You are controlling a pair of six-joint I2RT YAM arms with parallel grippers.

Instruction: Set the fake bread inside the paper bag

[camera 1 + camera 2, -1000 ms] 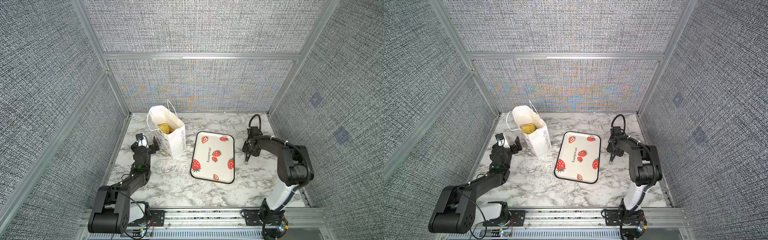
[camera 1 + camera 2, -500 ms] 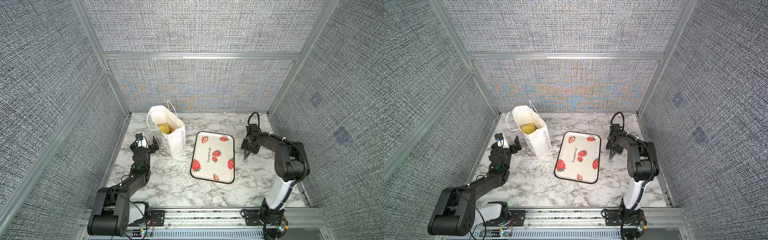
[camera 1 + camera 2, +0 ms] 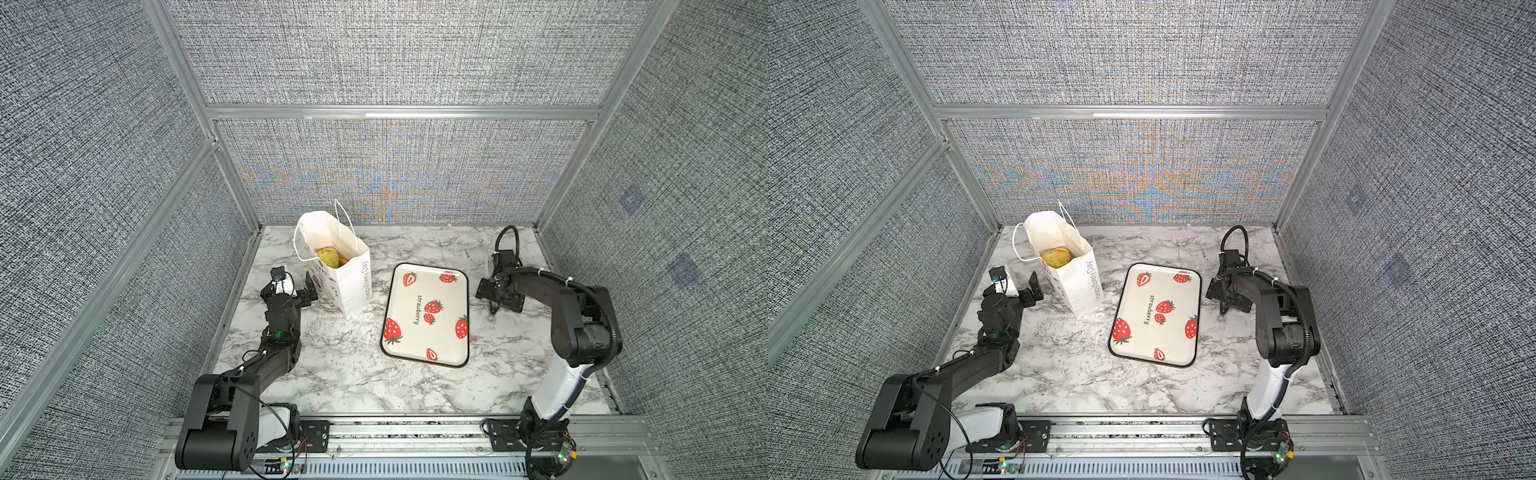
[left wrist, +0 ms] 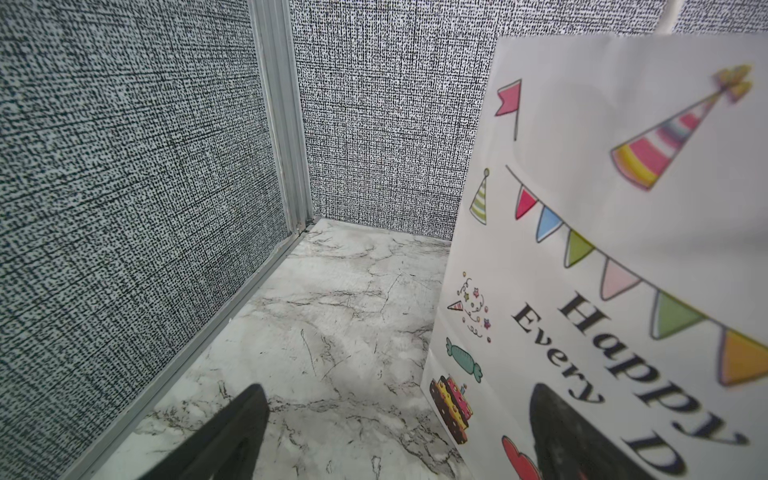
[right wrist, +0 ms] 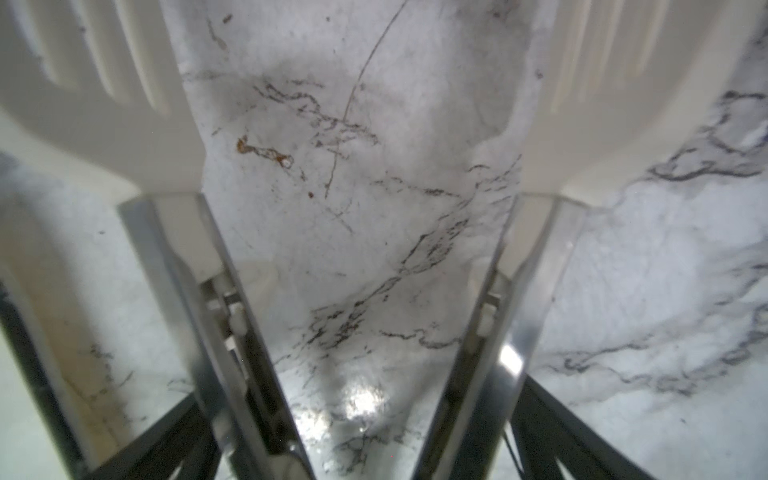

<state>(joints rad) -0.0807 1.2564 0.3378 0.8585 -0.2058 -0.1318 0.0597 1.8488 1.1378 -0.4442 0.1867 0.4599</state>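
Observation:
The paper bag (image 3: pixel 353 286) (image 3: pixel 1077 286) stands upright at the back left, and its printed face fills the right side of the left wrist view (image 4: pixel 623 249). Golden fake bread (image 3: pixel 327 257) (image 3: pixel 1055 257) shows inside its open mouth. My left gripper (image 3: pixel 297 291) (image 3: pixel 1019 291) (image 4: pixel 395 419) is open just left of the bag. One of its fingers (image 4: pixel 557 432) overlaps the printed face. My right gripper (image 3: pixel 498 297) (image 3: pixel 1228 297) (image 5: pixel 359 395) is low over the table, right of the tray, with its jaws wide. White slotted tongs (image 5: pixel 104 104) lie spread just inside its fingers.
The white strawberry-printed tray (image 3: pixel 440 291) (image 3: pixel 1163 289) lies in the middle with nothing on it. Textured walls with aluminium posts close in the back and both sides. The bag stands close to the back left corner (image 4: pixel 299 224).
The right gripper's jaws have widened and the tongs have spread with them. The right arm has shifted only slightly. The left arm and the bag have not moved.

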